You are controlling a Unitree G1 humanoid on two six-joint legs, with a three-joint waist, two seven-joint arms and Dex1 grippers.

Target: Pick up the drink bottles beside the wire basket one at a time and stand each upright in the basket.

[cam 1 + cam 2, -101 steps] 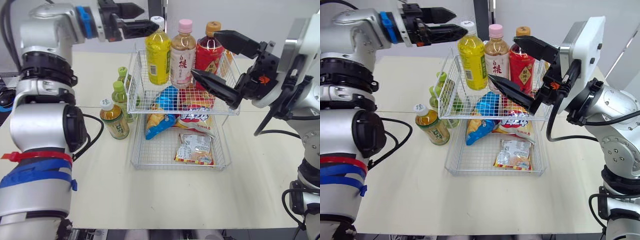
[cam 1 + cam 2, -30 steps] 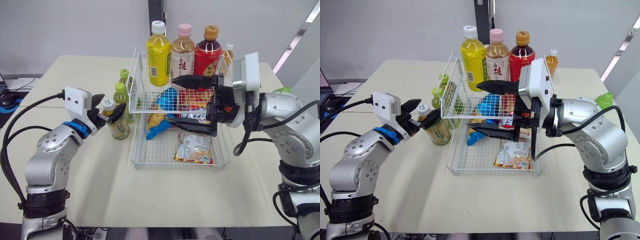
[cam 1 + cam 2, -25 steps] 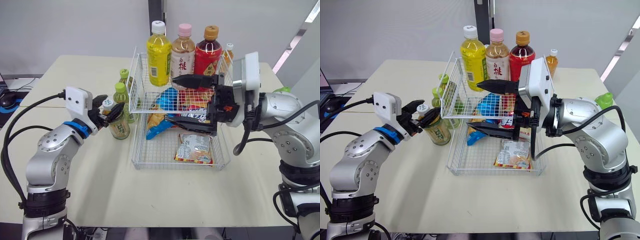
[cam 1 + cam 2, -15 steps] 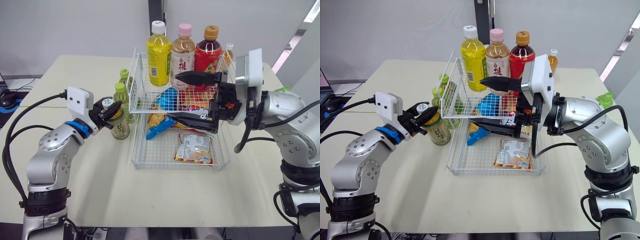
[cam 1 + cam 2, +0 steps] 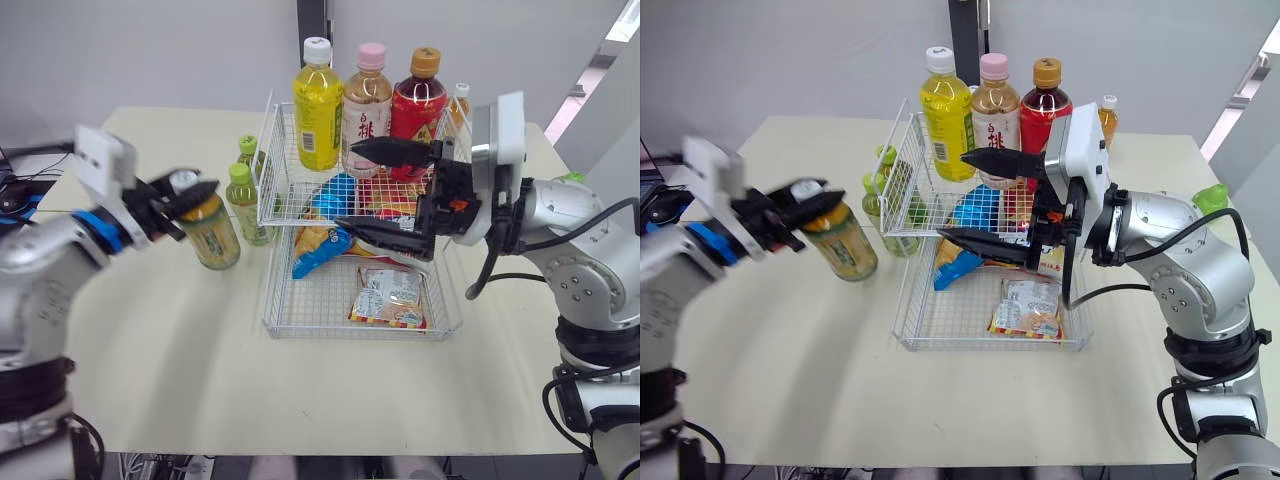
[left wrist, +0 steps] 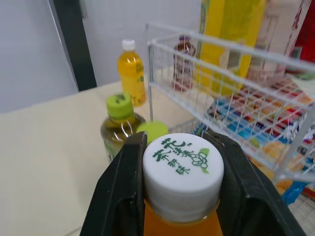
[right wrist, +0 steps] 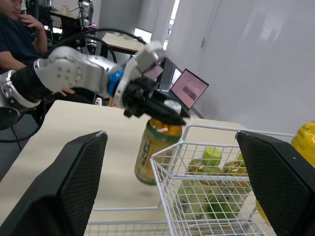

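Lifted since half a second ago, the tea bottle (image 5: 210, 235) has left its spot just beside the two green-capped bottles (image 5: 241, 200) and gone up and outward with the left gripper (image 5: 186, 186), farther from the wire basket (image 5: 350, 334). The left fingers (image 6: 120, 191) are closed on the white cap (image 6: 183, 164), one on each side, with nothing held lower than the neck. The amber body hangs tilted below them, apparently clear of the tabletop (image 5: 180, 340). The right gripper (image 5: 385, 195) hovers in front of the basket's upper tier with its fingers spread wide and empty. That tier already carries a yellow bottle (image 5: 317, 110), a peach bottle (image 5: 366, 115) and a red bottle (image 5: 417, 108) along its back, while snack packets (image 5: 390, 295) lie in the lower tier. Most of the risk looks to be in the grip: a smooth cap pinched between two fingers lets the heavy body swing, and a quick sweep toward the basket could twist it loose or leave it too tilted to stand. The bottle's base could also catch the raised wire rim if carried too low, and once past the rim it could topple the standing bottles. The open right fingers sit close to the likely path, so the two arms could meet there.
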